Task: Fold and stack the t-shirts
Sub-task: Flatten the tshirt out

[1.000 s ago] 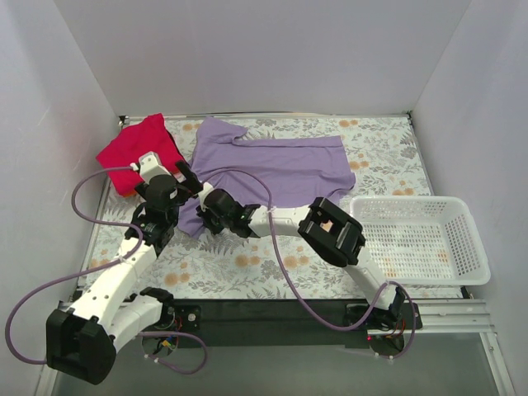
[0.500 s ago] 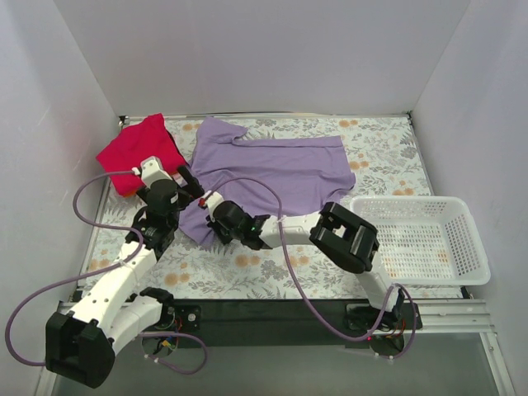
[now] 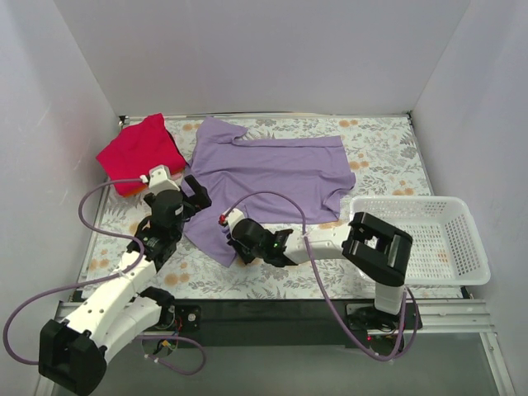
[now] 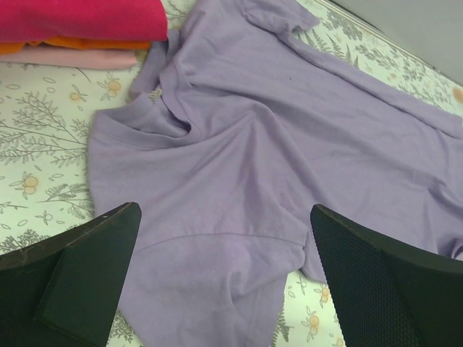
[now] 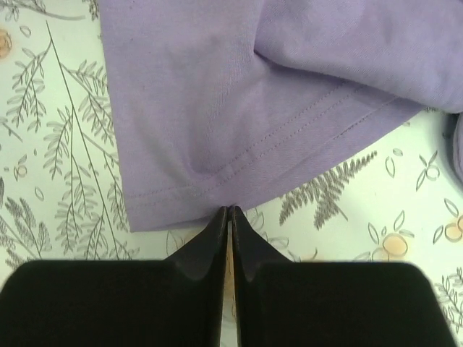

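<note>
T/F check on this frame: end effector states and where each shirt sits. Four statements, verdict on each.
1. The right end effector is shut on the hem of the lavender t-shirt. True.
2. The left end effector is shut. False: its jaws stand wide open above the lavender t-shirt.
3. The red t-shirt lies in the basket. False: it sits folded at the far left, and the basket is at the right.
4. The lavender t-shirt lies spread out, unfolded. True.

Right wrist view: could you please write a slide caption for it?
Right hand shut on the hem of the purple shirt spread on the floral table.
</note>
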